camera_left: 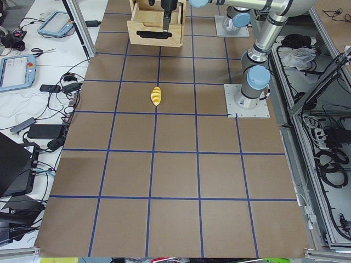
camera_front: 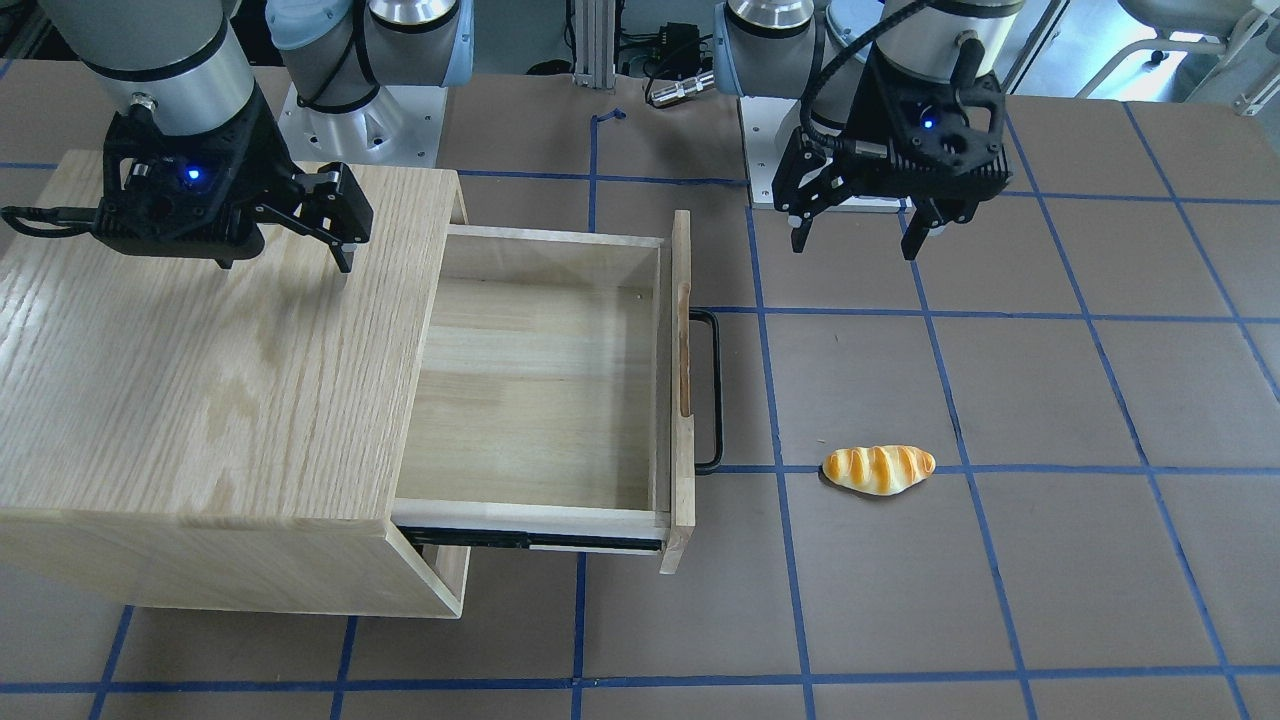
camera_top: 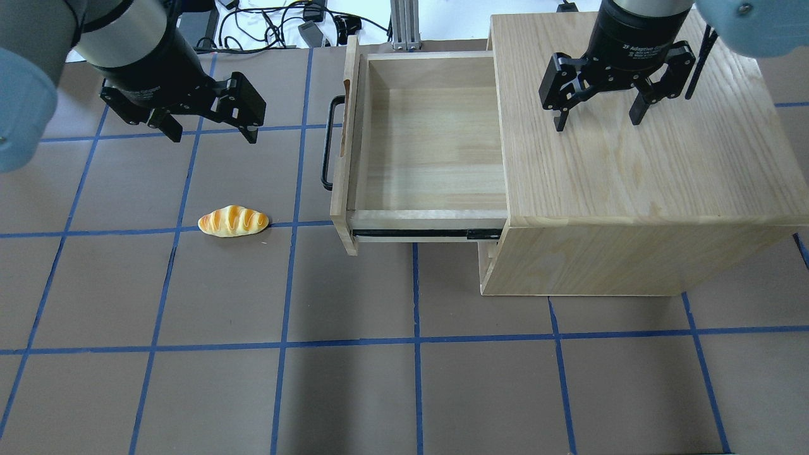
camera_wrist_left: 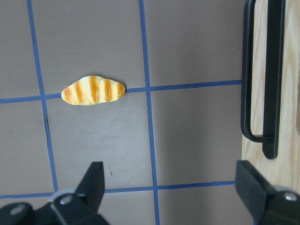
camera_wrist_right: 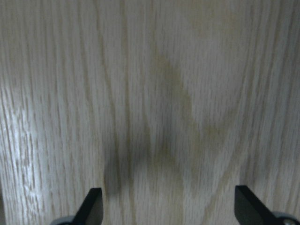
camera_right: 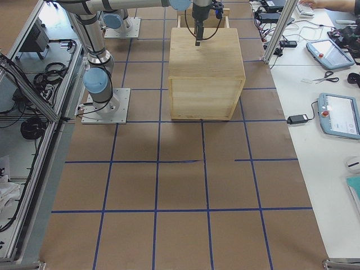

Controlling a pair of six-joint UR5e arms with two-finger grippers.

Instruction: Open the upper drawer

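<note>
The upper drawer (camera_front: 530, 390) stands pulled far out of the oak cabinet (camera_front: 200, 350); its inside is bare. Its black bar handle (camera_front: 712, 390) faces the open table. In the overhead view the drawer (camera_top: 430, 151) and handle (camera_top: 327, 145) show the same. My left gripper (camera_top: 213, 138) is open and empty, hovering over the table beside the handle, apart from it; it also shows in the front view (camera_front: 856, 245). The left wrist view shows the handle (camera_wrist_left: 260, 84) at the right. My right gripper (camera_top: 597, 123) is open and empty above the cabinet top (camera_wrist_right: 154, 93).
A toy bread roll (camera_top: 233, 221) lies on the brown mat in front of the left gripper, left of the drawer front; it also shows in the left wrist view (camera_wrist_left: 93, 90). Blue tape lines grid the mat. Side tables with tablets stand beyond the table edge.
</note>
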